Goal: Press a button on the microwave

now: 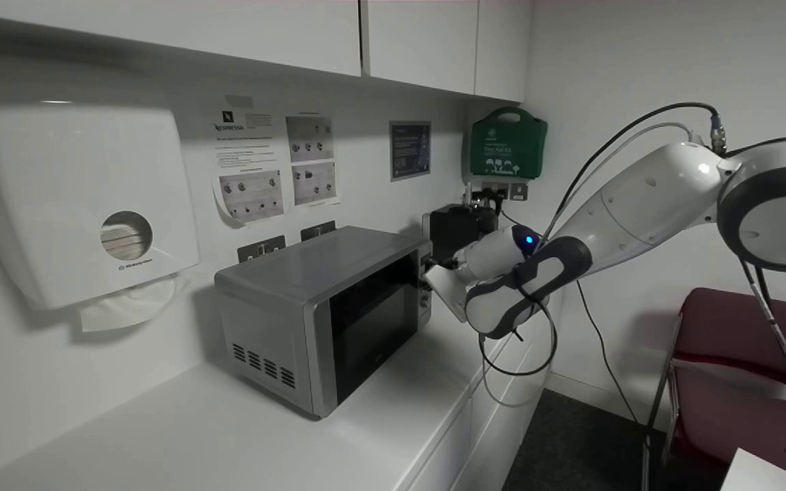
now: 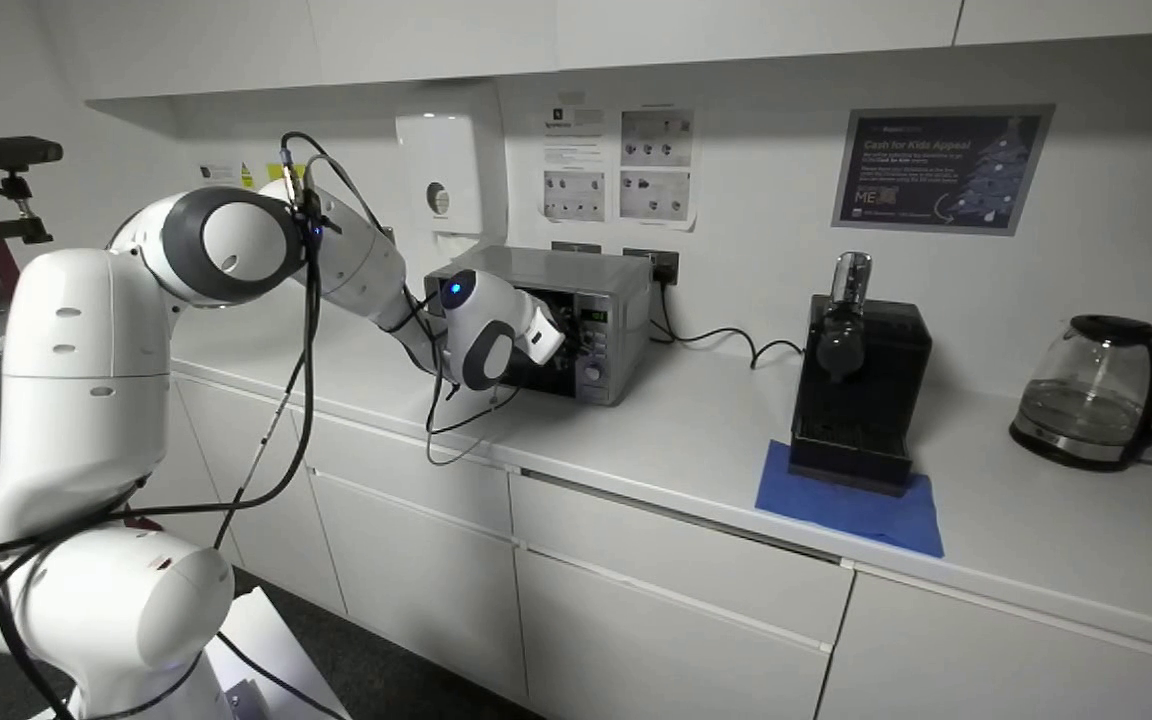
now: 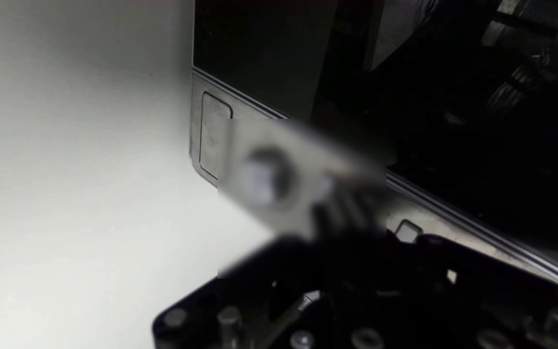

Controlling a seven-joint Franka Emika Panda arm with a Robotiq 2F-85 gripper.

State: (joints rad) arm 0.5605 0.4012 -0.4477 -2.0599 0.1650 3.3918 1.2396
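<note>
The microwave is a silver-grey box with a dark glass window, on the counter in both exterior views (image 1: 338, 256) (image 2: 556, 265). Its control panel (image 2: 593, 345) has a lit green display, small buttons and a round knob. In the wrist view the panel (image 3: 213, 135) runs diagonally, with the blurred knob (image 3: 259, 179) and a square button (image 3: 408, 232) showing. My black gripper (image 3: 339, 208) is shut and empty, with its tips over the panel beside the knob. In an exterior view the gripper (image 2: 571, 328) is right at the panel. I cannot tell whether the tips touch a button.
A white dispenser (image 1: 86, 184) hangs on the wall beside the microwave. A black coffee machine (image 2: 861, 390) on a blue cloth (image 2: 846, 510) and a glass kettle (image 2: 1086, 400) stand further along the counter (image 2: 696, 450). Cupboards (image 1: 420, 41) overhang. Cables loop below my wrist.
</note>
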